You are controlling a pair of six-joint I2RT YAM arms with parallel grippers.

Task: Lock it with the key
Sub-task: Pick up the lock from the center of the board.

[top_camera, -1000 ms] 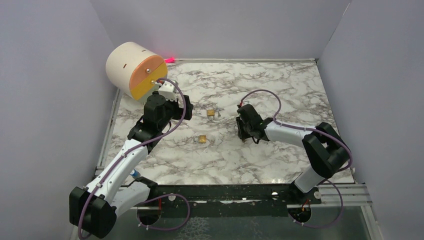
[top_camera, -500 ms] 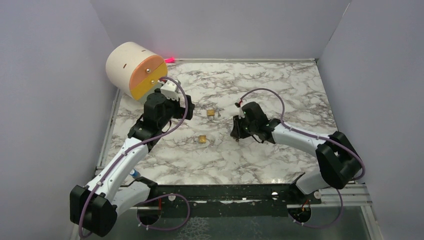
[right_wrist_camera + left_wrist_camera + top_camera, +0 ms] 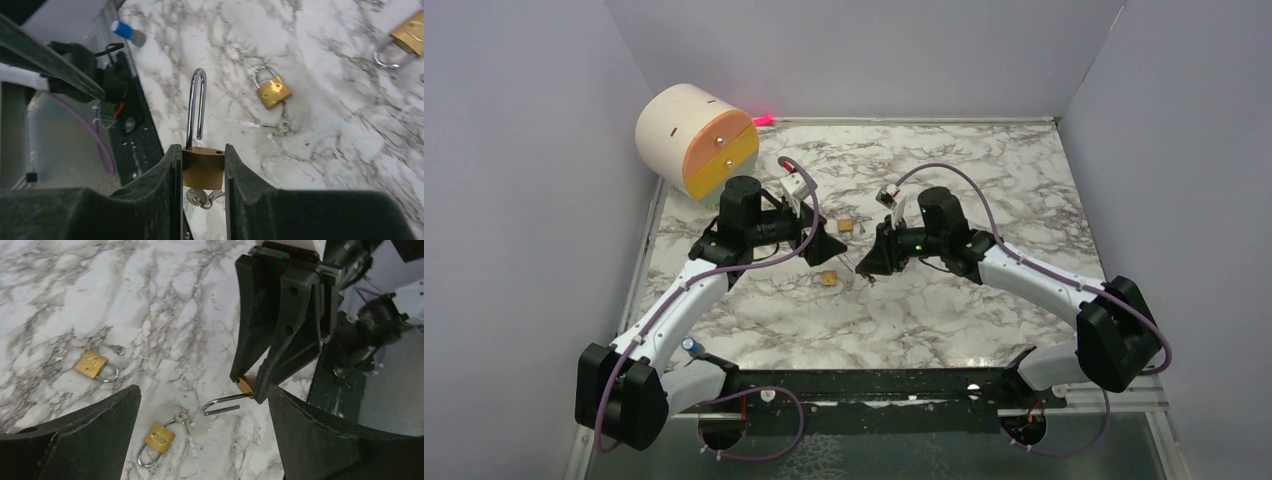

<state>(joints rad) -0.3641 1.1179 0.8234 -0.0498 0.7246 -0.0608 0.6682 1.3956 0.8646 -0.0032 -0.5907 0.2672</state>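
Observation:
A brass padlock (image 3: 202, 167) with its steel shackle (image 3: 196, 107) swung open is clamped by the body in my right gripper (image 3: 202, 152), which is shut on it. The key (image 3: 200, 197) hangs on a ring from the underside of the lock, between the fingers. In the top view the right gripper (image 3: 869, 262) is held above the table centre, pointing left. My left gripper (image 3: 829, 245) faces it, a short way off. In the left wrist view the left gripper (image 3: 202, 395) stands open and empty, and the held padlock (image 3: 244, 386) hangs just beyond its right finger (image 3: 325, 440).
Two more brass padlocks lie on the marble table: one (image 3: 829, 279) under the grippers with keys beside it, the other (image 3: 848, 227) farther back. A cream cylinder with an orange and yellow face (image 3: 694, 135) stands at the back left. Grey walls enclose the table.
The right gripper has come up off the table with the padlock and swung left. The left gripper has turned away from the cylinder to face it.

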